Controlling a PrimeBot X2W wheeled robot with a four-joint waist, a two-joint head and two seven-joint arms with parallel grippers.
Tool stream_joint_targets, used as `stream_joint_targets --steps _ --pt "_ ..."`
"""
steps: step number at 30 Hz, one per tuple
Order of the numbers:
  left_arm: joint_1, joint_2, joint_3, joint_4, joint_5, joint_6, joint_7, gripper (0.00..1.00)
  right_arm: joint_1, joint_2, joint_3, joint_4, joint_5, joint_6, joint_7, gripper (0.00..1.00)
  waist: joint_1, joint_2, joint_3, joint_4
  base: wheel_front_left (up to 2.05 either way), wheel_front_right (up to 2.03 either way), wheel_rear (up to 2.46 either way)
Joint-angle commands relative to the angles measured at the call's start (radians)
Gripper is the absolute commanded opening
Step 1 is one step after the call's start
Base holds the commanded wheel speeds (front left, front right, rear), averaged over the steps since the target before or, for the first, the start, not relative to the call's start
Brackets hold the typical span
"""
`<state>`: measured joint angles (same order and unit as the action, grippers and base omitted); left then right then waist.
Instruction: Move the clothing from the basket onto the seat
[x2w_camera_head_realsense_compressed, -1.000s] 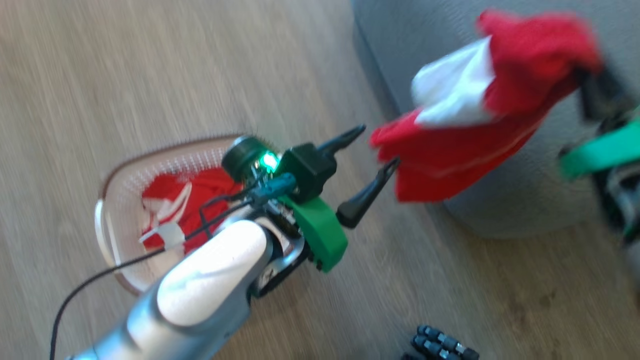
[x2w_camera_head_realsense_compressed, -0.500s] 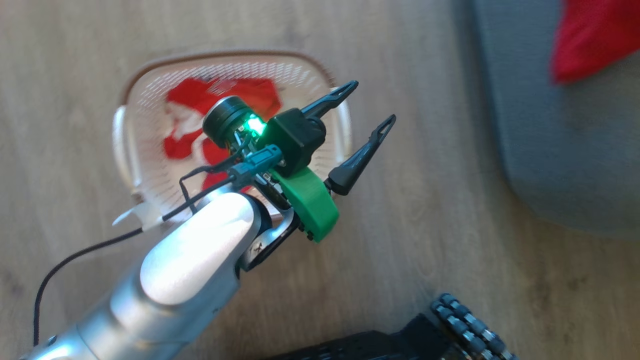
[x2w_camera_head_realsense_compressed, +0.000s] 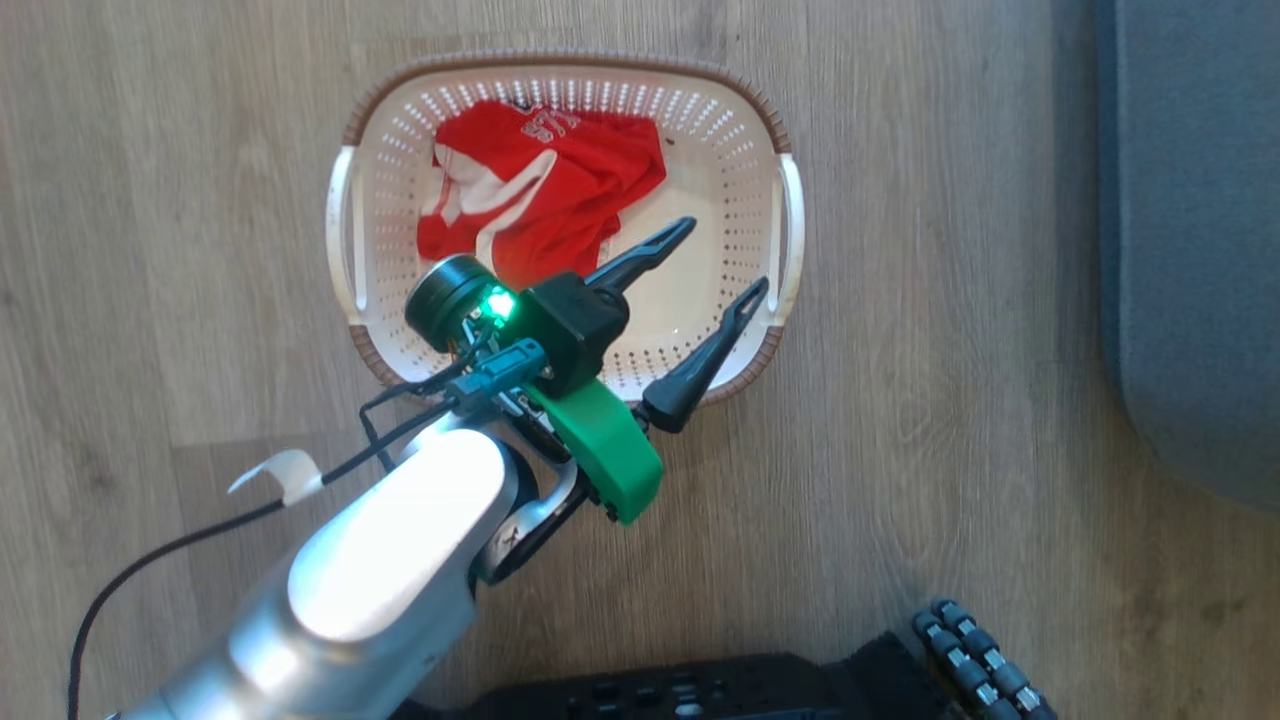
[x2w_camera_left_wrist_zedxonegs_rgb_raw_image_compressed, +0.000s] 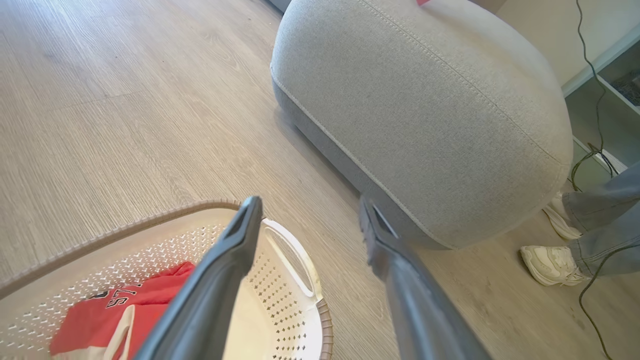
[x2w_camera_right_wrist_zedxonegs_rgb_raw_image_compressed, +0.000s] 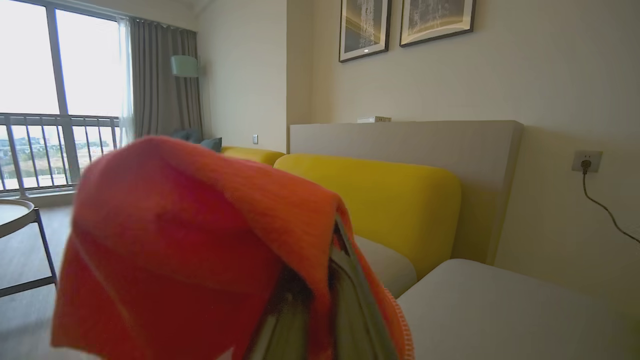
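1. Your left claw (x2w_camera_head_realsense_compressed: 725, 258) hung over the near right part of the basket (x2w_camera_head_realsense_compressed: 560, 62), its fingers wide apart and holding nothing.
2. The garment (x2w_camera_head_realsense_compressed: 560, 190) lay crumpled against the basket's far wall, a little left of middle and apart from the claw's tips. The rest of the basket's base showed bare.
3. The basket stood on the floor (x2w_camera_head_realsense_compressed: 180, 250), and the seat (x2w_camera_head_realsense_compressed: 1200, 250) was well apart to its right.
4. In the right wrist view, a red cloth (x2w_camera_right_wrist_zedxonegs_rgb_raw_image_compressed: 200, 235) draped over your right claw (x2w_camera_right_wrist_zedxonegs_rgb_raw_image_compressed: 320, 300). The fingers looked pinched together on it, though the fabric hid their tips.
5. You could judge the garment light and limp — no stiffness at all, so it would sag and trail below whatever point you lifted.
6. It looked neither fragile nor slippery, since soft knit usually grips the pads well. A loose hem might catch on the perforated wall or the rim.
7. The best hold seemed to be the raised bunch near the heap's middle, where the red folds stacked up.
8. A pinch through several layers there should have brought it up in one piece — a thin white-striped edge would likely have let the rest hang long.
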<state>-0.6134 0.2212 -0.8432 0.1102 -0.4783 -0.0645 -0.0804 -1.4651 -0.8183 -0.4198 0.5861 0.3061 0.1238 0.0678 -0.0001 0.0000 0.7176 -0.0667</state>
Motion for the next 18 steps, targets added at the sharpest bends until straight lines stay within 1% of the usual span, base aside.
stream_joint_targets --steps 1,4,10,15,16,17,18 --pt "0.015 0.024 0.026 -0.036 -0.005 0.010 -0.004 1.00 -0.006 -0.038 -0.028 -0.017 -0.028 0.007 0.021 0.00 0.0001 0.0000 0.021 -0.003 0.00 0.00 0.00" --pt "0.022 0.040 0.038 -0.054 -0.010 0.024 0.003 1.00 0.032 -0.013 -0.094 0.024 -0.059 0.007 0.038 0.00 0.0001 0.0000 0.059 -0.013 0.00 0.00 0.00" --pt "0.031 0.067 0.039 -0.101 0.003 0.053 0.034 1.00 0.221 0.104 -0.192 0.114 -0.073 0.007 -0.034 0.00 0.0001 0.0000 0.123 -0.015 0.00 0.00 0.00" --pt "0.039 0.094 0.054 -0.133 0.005 0.078 0.048 1.00 0.277 0.187 -0.211 0.171 -0.107 0.007 -0.079 0.00 0.0001 0.0000 0.153 -0.016 0.00 0.00 0.00" --pt "0.044 0.097 0.055 -0.135 0.004 0.081 0.048 1.00 0.282 0.199 -0.213 0.183 -0.116 0.007 -0.084 0.03 0.0001 0.0000 0.149 -0.018 0.00 0.00 0.00" --pt "0.048 0.099 0.055 -0.136 0.001 0.082 0.048 1.00 0.286 0.206 -0.216 0.197 -0.128 0.007 -0.088 0.13 0.0001 0.0000 0.144 -0.019 0.00 0.00 0.00" --pt "0.051 0.101 0.057 -0.138 -0.001 0.084 0.049 1.00 0.289 0.212 -0.218 0.210 -0.143 0.007 -0.089 0.36 0.0001 0.0000 0.137 -0.021 0.00 0.00 0.00"
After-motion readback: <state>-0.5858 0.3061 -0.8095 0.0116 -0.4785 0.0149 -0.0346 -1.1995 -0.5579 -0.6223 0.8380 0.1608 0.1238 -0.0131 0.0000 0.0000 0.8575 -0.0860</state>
